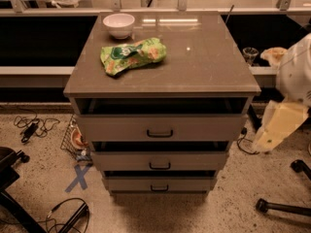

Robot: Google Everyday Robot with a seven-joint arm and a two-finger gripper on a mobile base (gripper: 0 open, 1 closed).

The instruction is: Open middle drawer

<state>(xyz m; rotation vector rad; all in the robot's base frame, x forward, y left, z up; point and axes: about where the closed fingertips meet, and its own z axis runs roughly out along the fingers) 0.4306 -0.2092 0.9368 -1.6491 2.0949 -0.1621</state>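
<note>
While the tool hangs at the right of the cabinet, well apart from it, its jaws are fully open; the middle drawer, second front down, sits barely ajar, so meet its black handle squarely and pull straight outward

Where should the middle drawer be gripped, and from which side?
Grip the small black bar handle at the centre of the middle drawer front, coming straight from the front: the bar lies horizontal on the flat face. The gripper hangs right of the cabinet, apart from it.
</note>
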